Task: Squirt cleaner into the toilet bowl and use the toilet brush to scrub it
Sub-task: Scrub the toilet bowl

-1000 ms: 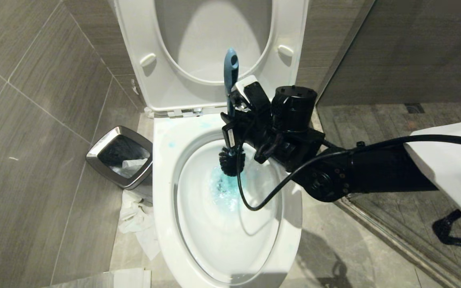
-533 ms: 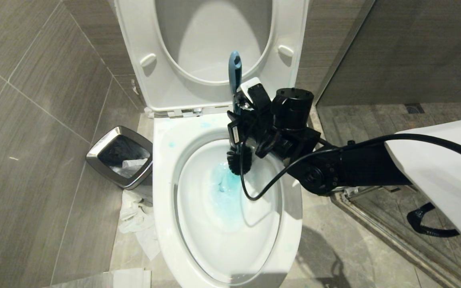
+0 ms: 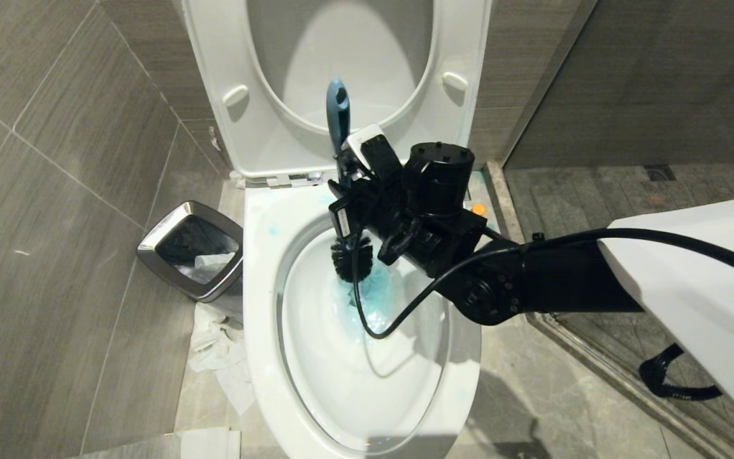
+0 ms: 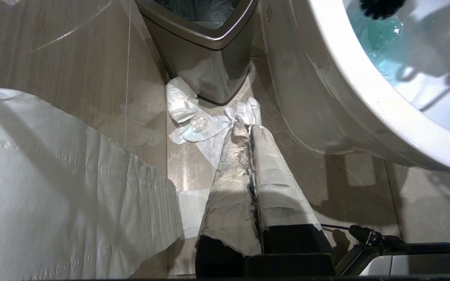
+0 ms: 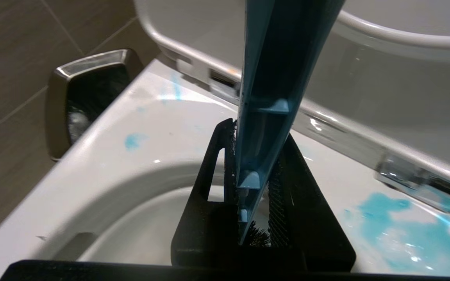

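The right gripper [image 3: 346, 191] clamps the toilet brush [image 3: 339, 121] by its slate-blue handle, which stands upright between the two fingers [image 5: 209, 187]; the black bristle head sits below them inside the toilet bowl [image 3: 265, 280], over blue cleaner. The left gripper [image 4: 250, 134], fingers pressed together and empty, hangs beside the bowl near crumpled paper [image 4: 193, 121].

The toilet brush [image 3: 346, 191] stands nearly upright with its head inside the toilet bowl [image 3: 265, 268] at the far side. A waste bin [image 3: 190, 258] sits on the floor just left of the bowl, with crumpled paper [image 3: 217, 344] near it.
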Tool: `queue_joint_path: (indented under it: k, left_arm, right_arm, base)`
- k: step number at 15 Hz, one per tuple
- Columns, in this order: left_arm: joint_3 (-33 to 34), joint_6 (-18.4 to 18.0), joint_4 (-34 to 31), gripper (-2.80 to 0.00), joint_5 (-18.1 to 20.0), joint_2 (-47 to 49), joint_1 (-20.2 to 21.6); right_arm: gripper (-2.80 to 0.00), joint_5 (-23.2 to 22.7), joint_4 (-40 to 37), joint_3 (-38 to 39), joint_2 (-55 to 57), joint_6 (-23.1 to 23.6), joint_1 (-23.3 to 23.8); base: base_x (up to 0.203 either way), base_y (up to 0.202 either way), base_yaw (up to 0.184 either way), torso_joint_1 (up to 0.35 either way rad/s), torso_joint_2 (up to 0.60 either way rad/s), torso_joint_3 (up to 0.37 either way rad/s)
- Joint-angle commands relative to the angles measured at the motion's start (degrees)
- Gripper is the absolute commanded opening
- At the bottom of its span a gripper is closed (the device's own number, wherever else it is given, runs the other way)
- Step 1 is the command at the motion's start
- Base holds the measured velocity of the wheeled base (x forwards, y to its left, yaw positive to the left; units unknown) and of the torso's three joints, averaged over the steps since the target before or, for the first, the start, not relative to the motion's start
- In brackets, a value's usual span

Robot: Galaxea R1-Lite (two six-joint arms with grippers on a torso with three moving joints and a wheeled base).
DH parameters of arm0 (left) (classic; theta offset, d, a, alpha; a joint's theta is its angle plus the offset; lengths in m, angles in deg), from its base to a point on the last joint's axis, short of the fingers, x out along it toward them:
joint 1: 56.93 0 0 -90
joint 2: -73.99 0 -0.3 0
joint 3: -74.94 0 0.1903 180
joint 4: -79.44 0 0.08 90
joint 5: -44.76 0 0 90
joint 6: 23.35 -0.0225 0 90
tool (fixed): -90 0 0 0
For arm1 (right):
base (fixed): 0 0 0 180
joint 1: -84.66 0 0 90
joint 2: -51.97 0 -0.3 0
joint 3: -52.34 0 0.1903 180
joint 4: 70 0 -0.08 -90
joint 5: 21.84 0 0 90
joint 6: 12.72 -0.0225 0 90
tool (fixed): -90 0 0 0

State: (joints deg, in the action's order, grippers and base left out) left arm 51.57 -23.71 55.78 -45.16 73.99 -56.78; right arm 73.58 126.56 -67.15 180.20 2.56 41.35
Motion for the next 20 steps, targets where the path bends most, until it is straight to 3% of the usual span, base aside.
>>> queue_joint_path:
  k: [1,7,12,20]
  left_arm:
    - [0.00,0.00,0.03,-2.80,0.00,0.09,0.03]
    - [0.00,0.00,0.01,-2.80,0.00,0.09,0.03]
    - [0.00,-0.09,-0.06,-2.80,-0.04,0.09,0.03]
    - [0.00,-0.17,-0.06,-2.80,0.00,0.09,0.03]
  right_arm:
    - [-2.80,0.02,-0.01,-2.02,3.05,0.10,-2.13]
    - [-2.80,0.03,0.52,3.41,0.72,-0.24,-7.94]
    - [-2.80,0.51,2.49,17.10,-8.99,-0.17,-11.87]
    - [-2.80,0.61,2.83,39.99,-24.66,0.10,-12.12]
  base:
    - [0.000,0.000,0.000,0.000,0.00,0.000]
    - [0.000,0.000,0.000,0.000,0.00,0.000]
    - [0.000,0.000,0.000,0.000,0.00,0.000]
    - [0.000,0.000,0.000,0.000,0.00,0.000]
